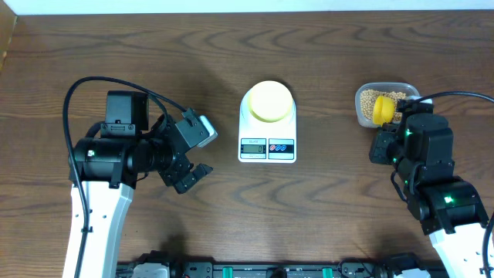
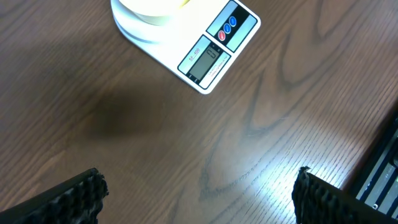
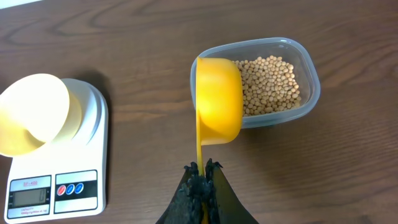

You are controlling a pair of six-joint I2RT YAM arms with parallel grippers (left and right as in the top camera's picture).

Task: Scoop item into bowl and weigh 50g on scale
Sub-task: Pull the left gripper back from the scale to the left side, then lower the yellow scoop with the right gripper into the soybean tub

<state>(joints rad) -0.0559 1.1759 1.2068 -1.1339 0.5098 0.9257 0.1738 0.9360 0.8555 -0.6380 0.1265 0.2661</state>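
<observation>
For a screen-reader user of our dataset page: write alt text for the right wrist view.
The right end effector, shut on the handle of a yellow scoop, holds its cup at the left end of a clear tub of tan beans. To the left, a pale yellow bowl sits on a white scale on the wooden table.

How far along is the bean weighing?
Done: the small pale yellow bowl sits on the flat white kitchen scale. In hand: the right gripper is shut on the yellow plastic scoop at the clear plastic tub of tan beans. Left: bowl looks empty; all scooping, weighing.
</observation>
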